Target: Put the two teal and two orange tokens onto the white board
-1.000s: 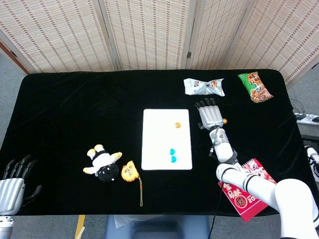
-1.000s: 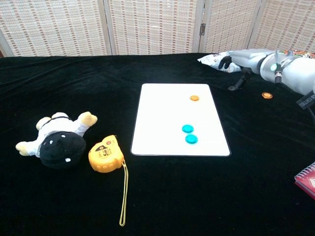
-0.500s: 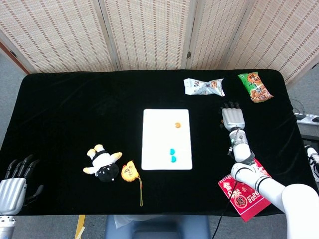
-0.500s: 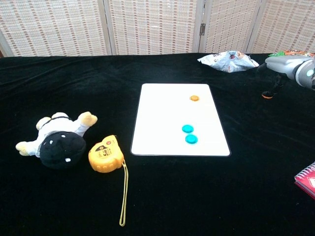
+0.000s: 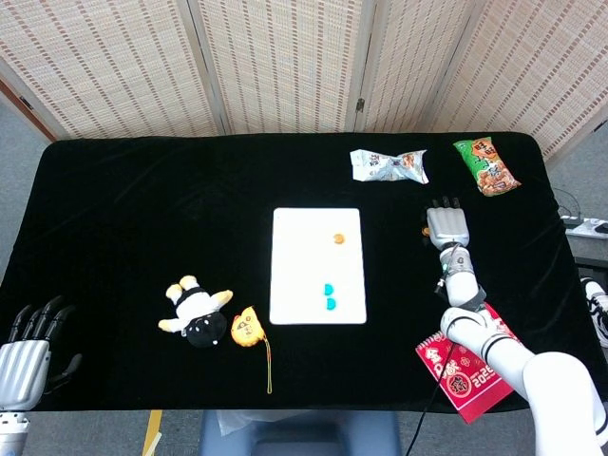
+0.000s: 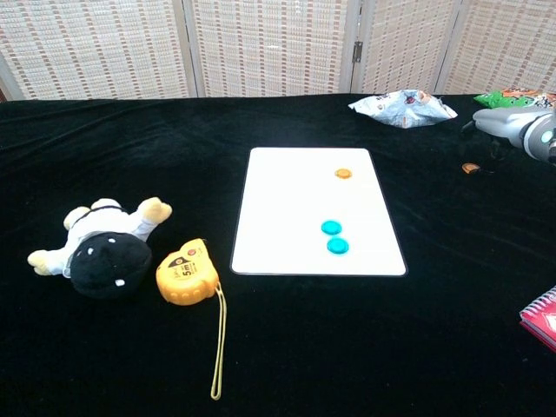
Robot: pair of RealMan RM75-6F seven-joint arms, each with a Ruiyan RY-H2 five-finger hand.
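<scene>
The white board point(image 5: 302, 249) point(image 6: 287, 208) lies mid-table on the black cloth. One orange token point(image 5: 337, 238) point(image 6: 344, 174) and two teal tokens point(image 5: 329, 287) point(image 6: 331, 228), point(image 5: 331, 303) point(image 6: 338, 246) rest on it. The second orange token point(image 6: 470, 168) sits on the cloth right of the board, shaded by my right hand point(image 5: 446, 224) point(image 6: 514, 122). That hand hovers close over it with fingers stretched out and apart, and holds nothing I can see. In the head view this token shows at the hand's left edge. My left hand point(image 5: 28, 344) stays off the table's near left corner, fingers spread, empty.
A plush toy point(image 5: 195, 312) point(image 6: 102, 248) and a yellow tape measure point(image 5: 245, 328) point(image 6: 185, 274) lie left of the board. A white snack bag point(image 5: 388, 165) point(image 6: 403, 109) and a green one point(image 5: 485, 166) sit at the back right. A red spiral-bound calendar lies near the right front edge.
My right hand has swung right, away from the board's edge, and come to rest over the loose orange token. The tokens and the left hand have not moved.
</scene>
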